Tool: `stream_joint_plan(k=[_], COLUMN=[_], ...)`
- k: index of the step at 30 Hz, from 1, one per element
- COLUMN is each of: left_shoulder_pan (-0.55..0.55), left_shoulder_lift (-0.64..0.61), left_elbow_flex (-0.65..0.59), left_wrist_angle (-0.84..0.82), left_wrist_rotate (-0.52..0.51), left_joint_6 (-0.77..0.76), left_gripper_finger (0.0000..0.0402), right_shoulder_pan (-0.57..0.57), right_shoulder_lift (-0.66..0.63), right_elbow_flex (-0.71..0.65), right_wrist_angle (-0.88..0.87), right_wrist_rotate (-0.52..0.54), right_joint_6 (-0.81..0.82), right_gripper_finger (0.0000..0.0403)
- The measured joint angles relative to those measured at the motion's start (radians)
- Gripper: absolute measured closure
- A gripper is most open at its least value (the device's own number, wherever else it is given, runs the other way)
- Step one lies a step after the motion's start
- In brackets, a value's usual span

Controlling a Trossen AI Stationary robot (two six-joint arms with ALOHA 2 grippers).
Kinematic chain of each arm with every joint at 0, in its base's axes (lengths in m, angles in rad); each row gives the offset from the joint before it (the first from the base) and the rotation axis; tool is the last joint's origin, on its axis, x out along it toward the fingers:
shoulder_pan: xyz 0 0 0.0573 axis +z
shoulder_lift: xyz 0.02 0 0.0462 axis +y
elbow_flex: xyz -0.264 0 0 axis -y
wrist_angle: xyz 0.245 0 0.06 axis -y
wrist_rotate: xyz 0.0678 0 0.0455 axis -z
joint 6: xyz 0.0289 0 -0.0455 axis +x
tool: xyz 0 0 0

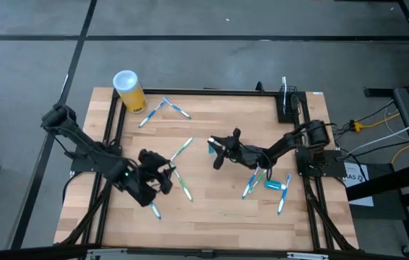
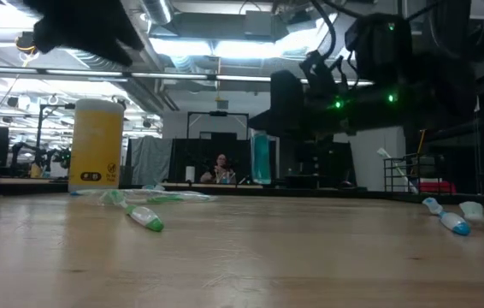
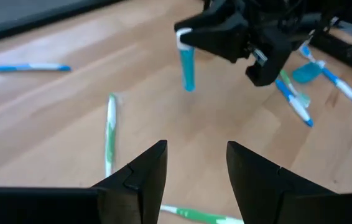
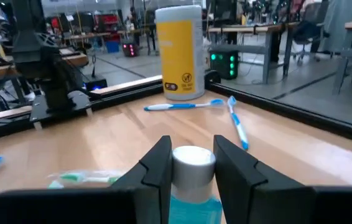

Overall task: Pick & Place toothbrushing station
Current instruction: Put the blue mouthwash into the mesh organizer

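Note:
My right gripper (image 1: 214, 152) hovers over the middle of the table, shut on a small teal tube with a white cap (image 3: 188, 68). The tube also shows in the low view (image 2: 261, 158). My left gripper (image 3: 196, 165) is open and empty at the near left (image 1: 162, 177), above a green toothbrush (image 3: 109, 134). A black box-like holder (image 1: 289, 108) stands at the far right corner of the table, with a white brush (image 1: 284, 87) upright in it. The yellow cup with a white lid (image 1: 130, 90) stands at the far left. My right gripper pinches the tube at its white-capped end (image 4: 193, 158) between its two fingers. The fingers come level from the table's right and lie across the tube. The tube hangs upright below them, cap up, its teal body (image 3: 188, 78) clear of the table.
Several toothbrushes lie scattered: two blue ones beside the cup (image 1: 165, 108), green ones (image 1: 183, 184) mid-table (image 1: 181, 149) and by my left gripper, and blue ones with a teal piece at the near right (image 1: 273, 185). A black frame rims the table (image 1: 190, 92). A person sits far behind (image 2: 221, 168).

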State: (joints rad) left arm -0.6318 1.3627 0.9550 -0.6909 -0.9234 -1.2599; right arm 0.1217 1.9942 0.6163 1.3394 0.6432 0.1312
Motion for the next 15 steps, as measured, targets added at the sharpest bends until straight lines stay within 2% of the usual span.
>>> stream_joint_plan(k=[4, 8, 15], left_shoulder_pan=[-0.024, -0.038, -0.056], left_shoulder_lift=[0.066, 0.119, 0.179], left_elbow_flex=[0.0, 0.0, 0.0], left_wrist_angle=[0.0, 0.0, 0.001], left_wrist_rotate=[0.0, 0.001, -0.001], left_joint_6=[-0.075, -0.124, -0.187], left_gripper_finger=[0.0242, 0.0241, 0.0243], right_shoulder_pan=[0.015, 0.027, 0.029], right_shoulder_lift=[0.089, 0.171, 0.239], right_elbow_flex=[0.005, 0.03, 0.072], right_wrist_angle=[0.149, 0.224, 0.231], right_wrist_rotate=[0.023, 0.023, 0.015], right_joint_6=[-0.052, -0.098, -0.166], right_gripper_finger=[0.0312, 0.0312, 0.0312])
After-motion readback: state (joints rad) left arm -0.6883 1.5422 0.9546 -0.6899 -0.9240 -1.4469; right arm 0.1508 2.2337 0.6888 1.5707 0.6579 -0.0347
